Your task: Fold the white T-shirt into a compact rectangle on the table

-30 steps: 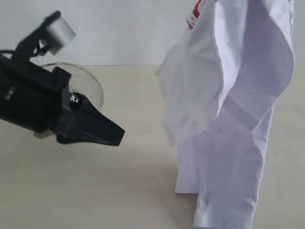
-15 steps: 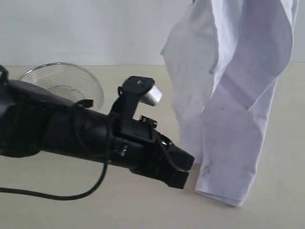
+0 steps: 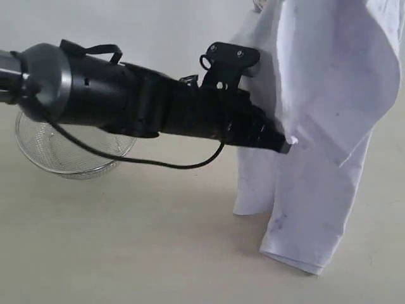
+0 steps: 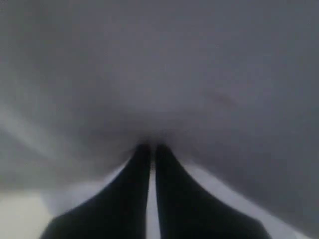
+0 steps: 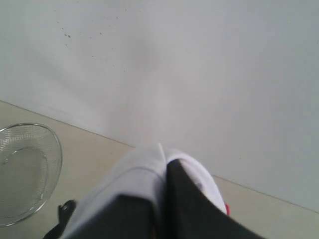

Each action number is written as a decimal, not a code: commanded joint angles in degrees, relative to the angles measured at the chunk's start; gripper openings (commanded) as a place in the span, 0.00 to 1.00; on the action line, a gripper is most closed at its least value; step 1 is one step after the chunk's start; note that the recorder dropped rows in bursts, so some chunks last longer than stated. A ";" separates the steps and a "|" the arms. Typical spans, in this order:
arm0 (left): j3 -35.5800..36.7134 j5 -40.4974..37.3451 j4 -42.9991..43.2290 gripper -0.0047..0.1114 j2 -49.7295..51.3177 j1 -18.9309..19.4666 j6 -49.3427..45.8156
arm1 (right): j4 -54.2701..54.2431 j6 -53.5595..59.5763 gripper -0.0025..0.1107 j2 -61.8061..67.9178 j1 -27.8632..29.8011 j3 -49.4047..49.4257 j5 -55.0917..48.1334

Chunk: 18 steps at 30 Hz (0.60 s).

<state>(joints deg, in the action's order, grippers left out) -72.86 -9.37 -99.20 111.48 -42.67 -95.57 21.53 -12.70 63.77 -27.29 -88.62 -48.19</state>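
While right gripper pinches, T-shirt (image 3: 329, 95) hangs

No text, label, brand or number can be read anywhere. Only a sliver of red is seen on the white T-shirt (image 5: 142, 167) (too little to be read as lettering).

I'm viewing my left arm (image 3: 145, 104) showing matte black, with a grey rounded joint cap (image 3: 41, 79), a thin black cable (image 3: 158, 163) hanging underneath, a black camera bracket (image 3: 229, 58) on top, and left gripper (image 4: 149, 148) and right gripper (image 5: 164, 159) both wearing black tapered fingers (image 4: 124, 199).
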 commanded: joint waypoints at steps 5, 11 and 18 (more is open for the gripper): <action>-9.61 3.10 -0.74 0.08 4.40 4.44 0.90 | -0.95 2.35 0.02 -5.23 -4.27 -0.53 -13.60; -11.93 5.67 -0.74 0.08 3.71 9.61 -2.46 | -1.86 6.49 0.02 -5.37 -4.68 5.05 -13.14; -18.29 5.98 -0.74 0.08 3.48 11.91 -3.38 | -0.33 7.07 0.02 -5.18 -4.68 7.41 -3.52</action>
<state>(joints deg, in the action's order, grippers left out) -89.34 -4.92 -99.36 115.80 -30.96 -98.14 19.66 -6.17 58.84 -31.90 -81.49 -55.57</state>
